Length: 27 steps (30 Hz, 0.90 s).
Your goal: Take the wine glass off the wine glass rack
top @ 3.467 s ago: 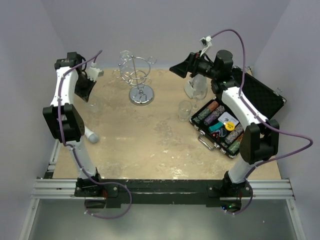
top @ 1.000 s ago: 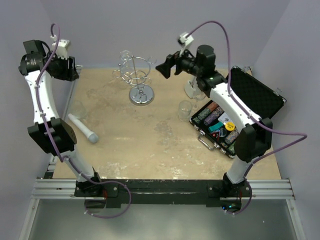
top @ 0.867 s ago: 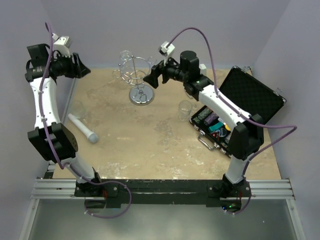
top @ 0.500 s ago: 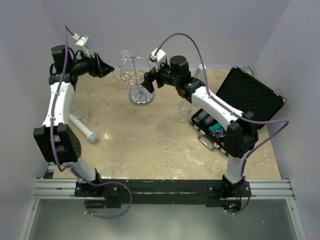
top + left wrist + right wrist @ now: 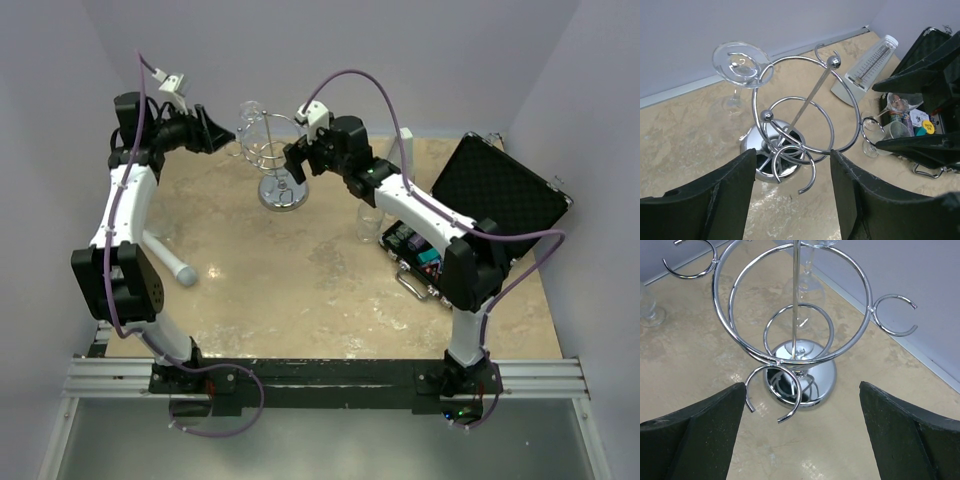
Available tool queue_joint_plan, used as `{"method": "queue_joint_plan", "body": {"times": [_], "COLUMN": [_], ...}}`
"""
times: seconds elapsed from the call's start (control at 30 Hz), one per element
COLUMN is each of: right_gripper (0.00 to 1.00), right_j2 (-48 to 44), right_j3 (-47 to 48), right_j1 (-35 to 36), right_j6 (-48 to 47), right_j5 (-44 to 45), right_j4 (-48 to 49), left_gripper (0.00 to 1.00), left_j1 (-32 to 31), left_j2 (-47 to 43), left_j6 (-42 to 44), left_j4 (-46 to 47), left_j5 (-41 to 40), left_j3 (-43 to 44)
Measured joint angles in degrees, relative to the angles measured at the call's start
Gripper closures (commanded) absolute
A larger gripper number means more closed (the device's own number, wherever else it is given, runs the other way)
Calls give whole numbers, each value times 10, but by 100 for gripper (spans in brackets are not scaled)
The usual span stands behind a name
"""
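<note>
The chrome wine glass rack [image 5: 273,150] stands at the back of the table on its round disc base [image 5: 283,193]. A clear wine glass [image 5: 250,117] hangs upside down from a curled arm at the rack's back left; its foot [image 5: 740,62] rests on the wire. My left gripper [image 5: 222,136] hovers just left of the rack, open and empty, with the ring [image 5: 805,105] ahead of its fingers [image 5: 705,200]. My right gripper [image 5: 294,160] stands close on the rack's right, wide open and empty. It looks down on the hoop [image 5: 795,305], the base [image 5: 800,376] and the glass's stem [image 5: 808,267].
A grey metronome [image 5: 867,67] stands behind the right arm. Loose glasses [image 5: 370,220] sit beside an open black case of poker chips [image 5: 470,215] on the right. A white cylinder [image 5: 170,262] lies at the left. Another glass [image 5: 650,310] stands left of the rack.
Both arms have swung inward to the rack, the left gripper from the far left wall, the right gripper from over the case side. The glass still hangs on the rack.
</note>
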Motion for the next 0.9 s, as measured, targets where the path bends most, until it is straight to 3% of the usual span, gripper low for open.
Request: {"method": "queue_joint_plan", "body": {"times": [0.57, 0.9], "right_gripper": [2, 1], "right_j2": [27, 61], "right_j3": [10, 70], "right_j1": [-2, -12], "right_j6": [-18, -45], "right_j5": [69, 111], "right_j4": [11, 9], "left_gripper": [39, 39], "left_j1": [-29, -35], "left_j2": [-20, -35], "left_j6": [-8, -35], "left_j4": [12, 22], "left_j5": [11, 17], "left_j3": [-89, -108]}}
